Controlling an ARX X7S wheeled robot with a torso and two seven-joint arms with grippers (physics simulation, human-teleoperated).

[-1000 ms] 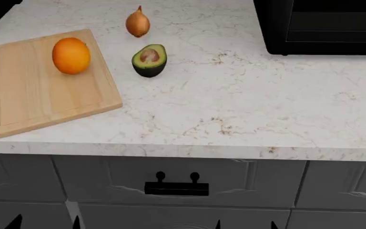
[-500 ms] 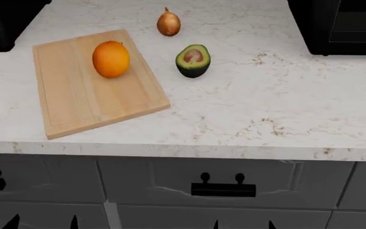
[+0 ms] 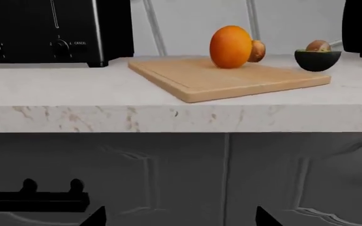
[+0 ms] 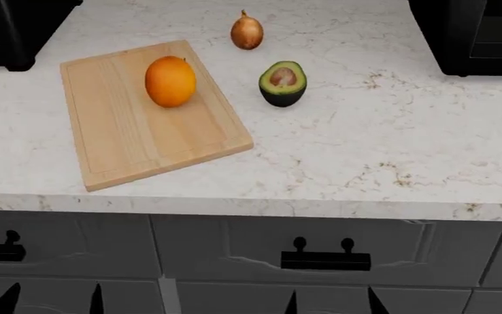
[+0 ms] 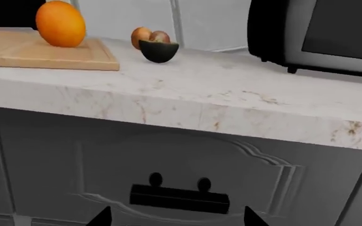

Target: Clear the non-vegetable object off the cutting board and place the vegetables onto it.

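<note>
A bright orange fruit (image 4: 170, 81) sits on the light wooden cutting board (image 4: 120, 140) at the counter's left. A golden-brown onion (image 4: 246, 31) lies on the counter behind the board's right corner. A halved avocado (image 4: 282, 83) with a brown pit rests on the counter right of the board. All three also show in the left wrist view: the orange (image 3: 231, 46), the onion (image 3: 257, 51), the avocado (image 3: 317, 57). My left gripper (image 4: 50, 302) and right gripper (image 4: 331, 304) hang low in front of the cabinet drawers, both open and empty, well below the counter.
A black toaster (image 4: 11, 29) stands at the counter's back left. A black microwave (image 4: 478, 33) stands at the back right. Grey cabinet drawers with black handles (image 4: 325, 260) run below the counter's front edge (image 4: 321, 209).
The head view has shifted left, so the board, fruit and vegetables now appear further right in the frame. Nothing on the counter has moved. Both grippers stay low and open.
</note>
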